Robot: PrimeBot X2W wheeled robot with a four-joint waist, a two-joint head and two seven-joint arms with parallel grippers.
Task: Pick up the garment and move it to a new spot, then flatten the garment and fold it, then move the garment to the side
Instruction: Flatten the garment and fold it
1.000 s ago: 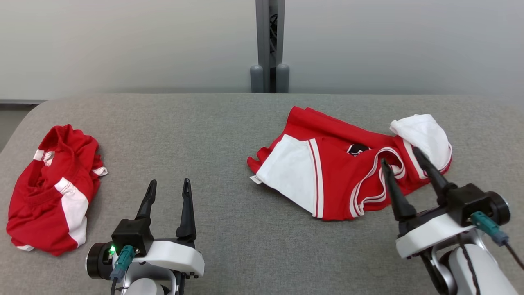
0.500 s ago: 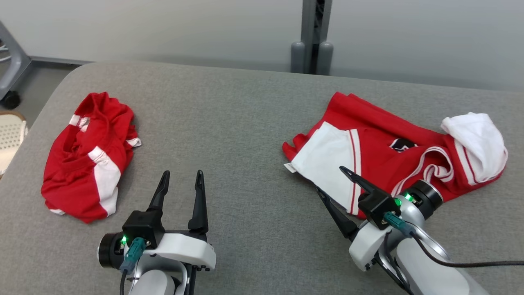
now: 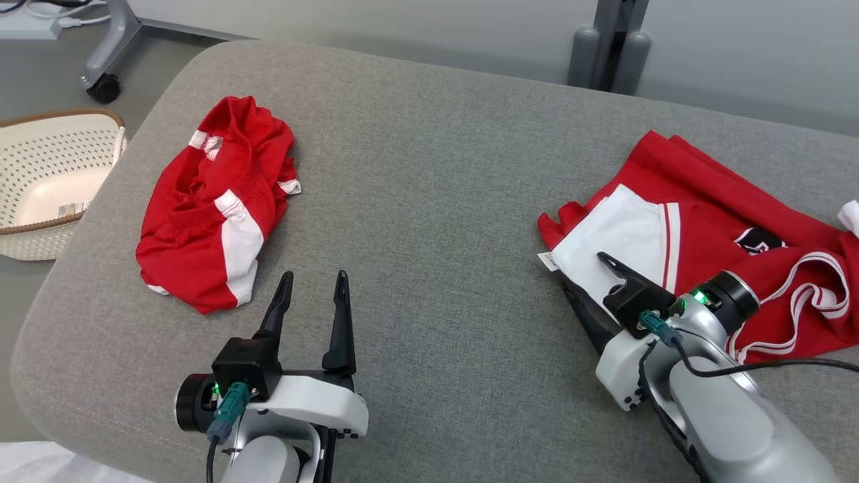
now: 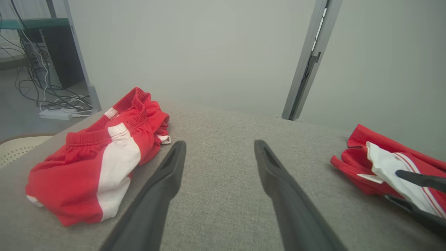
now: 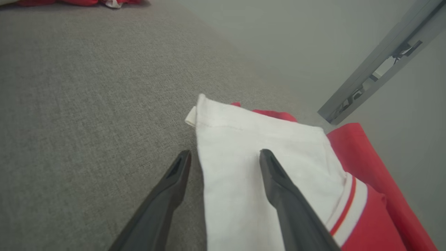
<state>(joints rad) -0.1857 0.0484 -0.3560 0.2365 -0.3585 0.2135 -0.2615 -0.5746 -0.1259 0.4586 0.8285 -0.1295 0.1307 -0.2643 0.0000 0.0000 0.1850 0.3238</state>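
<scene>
1. Task garment: red-and-white jersey [image 3: 711, 211], rumpled and loosely doubled over on the right side of the grey padded table [image 3: 429, 154]. White side panel [image 5: 240, 132] uppermost at the near-left corner, with a small tag at the corner.
2. Right gripper [image 3: 582, 272]: parted moderately, holding nothing. Set low at the white panel's edge and, in the right wrist view, straddling the hem: one finger over white cloth, the other over bare table just beside it.
3. Left gripper [image 3: 315, 275]: parted wide, empty, over bare table between the jersey and the red shorts [image 3: 215, 208], clear of both.
4. Also noted: red shorts bunched at the table's left side; pale perforated basket [image 3: 40, 154] beyond the left end.
5. Step judged: approach to a grasp on the panel edge. Whether for lifting away or for spreading flat, not determinable. No tidy fold evident.
6. Next move judged to call for: outer finger slid under the hem, closure on the cloth alone, then a clean lift. Risk: catching the table cover or missing the edge.
</scene>
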